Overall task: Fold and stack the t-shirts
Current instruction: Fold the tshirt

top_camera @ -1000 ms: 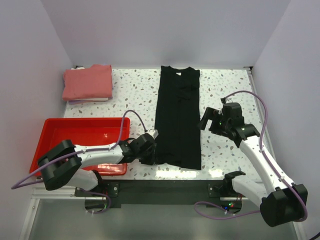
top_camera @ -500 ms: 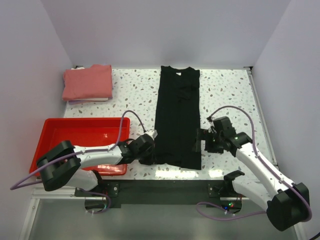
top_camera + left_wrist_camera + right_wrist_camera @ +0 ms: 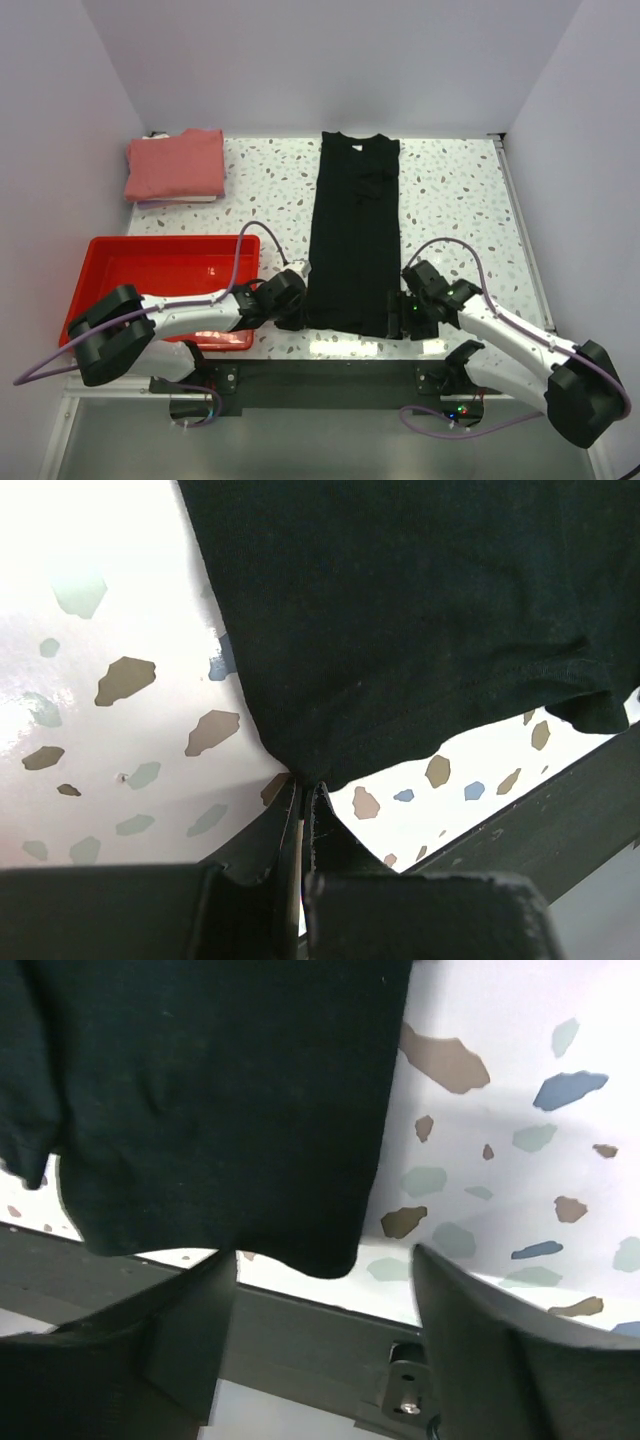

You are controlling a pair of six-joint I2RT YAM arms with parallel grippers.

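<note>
Black t-shirt [image 3: 355, 235], near-left hem corner hidden inside clenched left jaws, right jaws apart at the opposite corner.

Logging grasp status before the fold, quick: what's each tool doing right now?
Left tool: closed, pinching the black t-shirt at its near hem corner.
Right tool: open, holding nothing, at the shirt's other near corner.

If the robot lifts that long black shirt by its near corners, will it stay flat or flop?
Probably flop: the black t-shirt lies flat with soft creases, so it looks like limp cloth that would sag between grips. Likely light too: the left gripper pinches only a hem corner. It may slide easily over the glossy table.
</note>
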